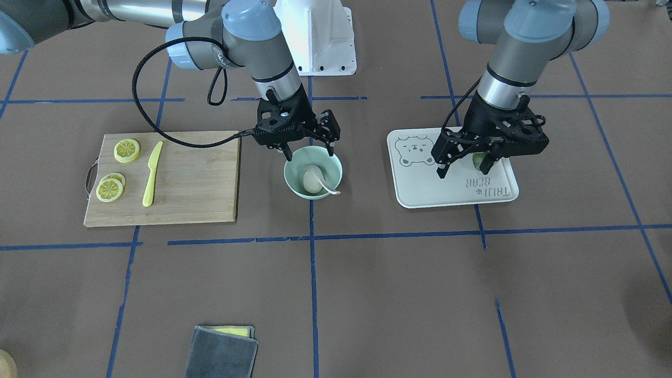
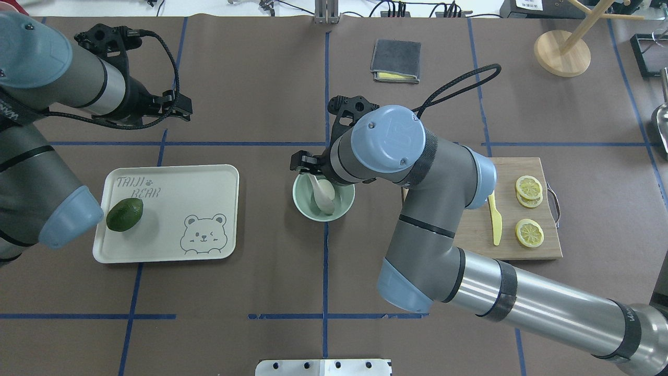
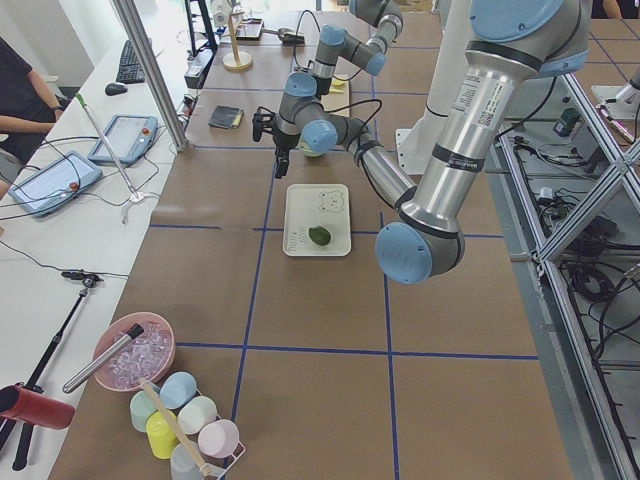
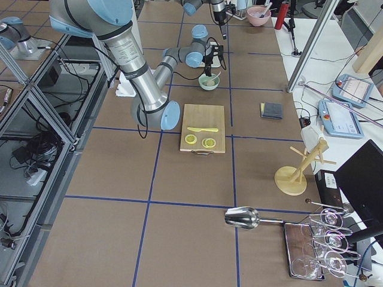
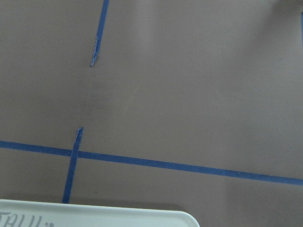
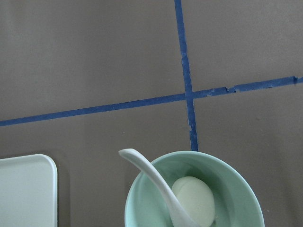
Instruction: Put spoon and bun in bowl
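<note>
The mint-green bowl (image 1: 296, 188) stands at the table's middle. The white bun (image 1: 311, 182) lies inside it. The pale spoon (image 1: 326, 185) leans in the bowl beside the bun, its handle over the rim. My right gripper (image 1: 310, 152) hovers just above the bowl's far rim, open and empty. The right wrist view shows the bowl (image 6: 142, 189), spoon (image 6: 151, 175) and bun (image 6: 191, 198) below. My left gripper (image 1: 464, 167) is open and empty, above the tray. In the overhead view the bowl (image 2: 300, 203) holds the spoon (image 2: 317, 190) and bun (image 2: 329, 190).
A dark green avocado (image 2: 125, 214) lies on a pale bear-print tray (image 2: 209, 183) on my left side. A wooden cutting board (image 1: 194, 178) with lemon slices (image 1: 127, 150) and a yellow knife (image 1: 152, 173) lies on my right. A folded grey cloth (image 1: 223, 352) lies far across the table.
</note>
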